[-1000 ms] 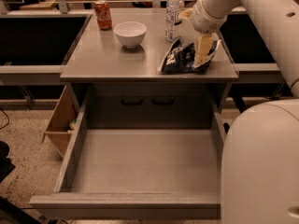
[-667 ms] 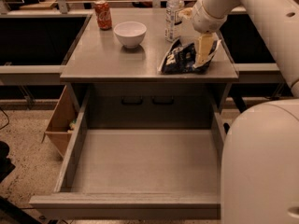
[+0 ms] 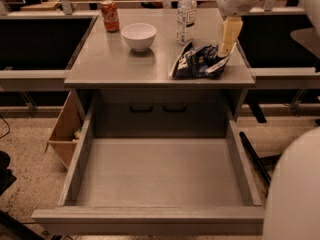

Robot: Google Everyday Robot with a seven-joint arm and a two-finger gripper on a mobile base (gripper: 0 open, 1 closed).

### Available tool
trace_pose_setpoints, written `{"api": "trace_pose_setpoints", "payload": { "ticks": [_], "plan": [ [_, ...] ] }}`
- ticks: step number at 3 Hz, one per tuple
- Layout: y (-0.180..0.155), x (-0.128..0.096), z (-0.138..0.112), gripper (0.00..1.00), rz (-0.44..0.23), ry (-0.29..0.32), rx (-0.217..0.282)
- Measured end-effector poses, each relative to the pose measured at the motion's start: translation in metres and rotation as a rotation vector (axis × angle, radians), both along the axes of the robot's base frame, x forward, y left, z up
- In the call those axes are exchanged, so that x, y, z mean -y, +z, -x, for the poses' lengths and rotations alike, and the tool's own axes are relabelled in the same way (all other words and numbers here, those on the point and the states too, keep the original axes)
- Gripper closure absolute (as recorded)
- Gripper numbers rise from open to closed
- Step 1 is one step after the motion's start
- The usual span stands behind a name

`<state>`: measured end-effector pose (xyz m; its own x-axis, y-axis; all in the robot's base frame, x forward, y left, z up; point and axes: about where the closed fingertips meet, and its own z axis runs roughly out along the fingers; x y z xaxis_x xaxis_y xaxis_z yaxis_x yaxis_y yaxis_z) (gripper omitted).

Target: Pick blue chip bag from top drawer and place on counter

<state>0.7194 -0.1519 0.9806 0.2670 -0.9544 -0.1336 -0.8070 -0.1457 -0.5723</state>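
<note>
Place step nearly done: blue chip bag (image 3: 197, 64) flat on worktop (image 3: 110, 66), beside bottle (image 3: 186, 11); top drawer (image 3: 160, 176) open. Gripper (image 3: 226, 48) at bag's right end, jaws open. Next: withdraw straight up.

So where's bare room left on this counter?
Front-left counter, ahead of the can and bowl, is bare; so is the top drawer floor. Right side is crowded: bottle, blue chip bag, gripper at the bag's right edge.
</note>
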Motion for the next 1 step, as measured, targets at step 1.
{"api": "trace_pose_setpoints", "payload": {
  "ticks": [1],
  "plan": [
    [0.0209,0.0059,0.0157,0.0,0.009,-0.035,0.025]
  ]
}}
